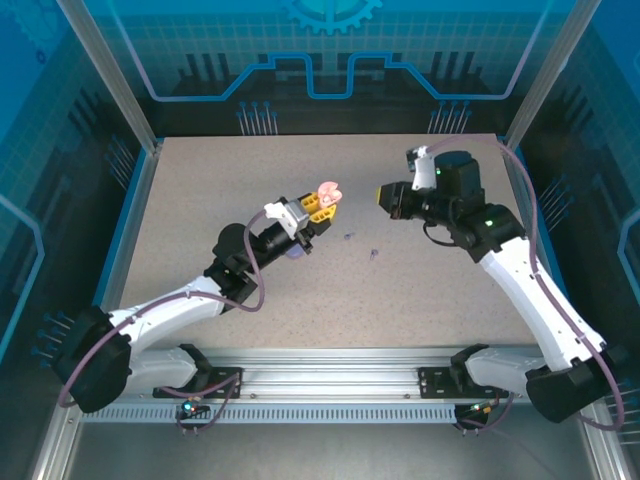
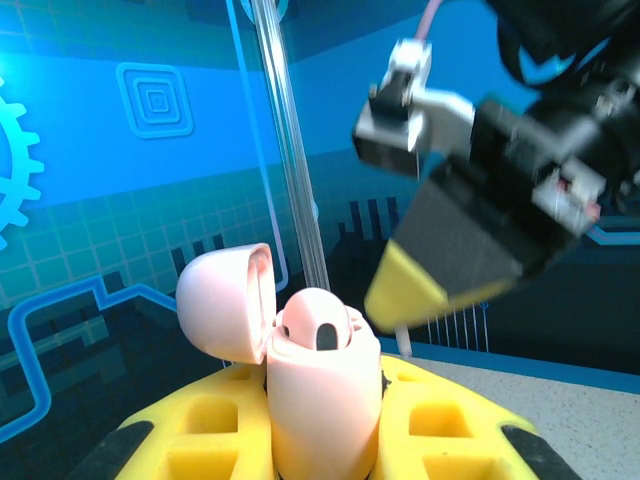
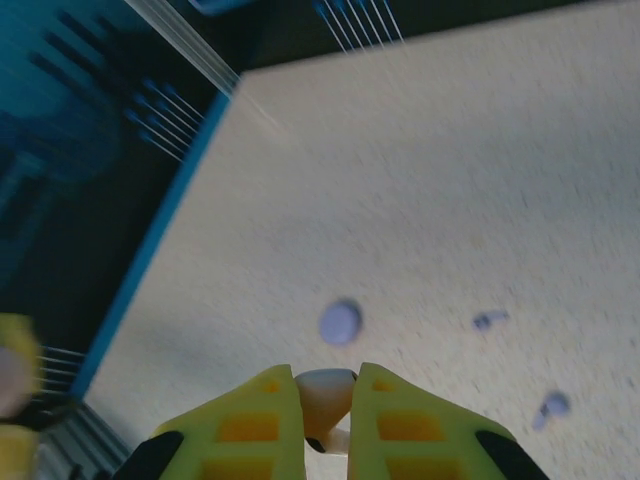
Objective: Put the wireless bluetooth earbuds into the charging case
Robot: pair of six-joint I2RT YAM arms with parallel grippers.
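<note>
- At the near edge of the table (image 1: 200, 180) the two arm bases sit side by side, and each arm reaches in towards the middle.
- Just beyond the left arm's elbow, a round lavender case (image 3: 340, 322) lies flat on the table, partly tucked under that arm's wrist when seen from above.
- To the right of it, two lavender buds lie loose on the table, one (image 1: 373, 252) a little nearer and one (image 1: 348, 237) a little farther. They are close to each other but not touching.
- Farther in, the left gripper (image 1: 322, 205) is raised above the table and clamped on a pink case (image 2: 320, 400), with a yellow finger on each side of the body.
- The case's lid (image 2: 225, 300) is swung open to the left. In the open mouth sits a pale rounded piece (image 2: 322, 325) with a dark slot that looks like a pink bud, though I can't be sure.
- Facing it from the right, the right gripper (image 1: 385, 196) is also off the table and near the open case without touching it.
- Its yellow fingers are pinched narrow on a pale pink bud (image 3: 325, 385), which pokes out between the tips.
- Behind both grippers the table runs bare to the far blue wall.
</note>
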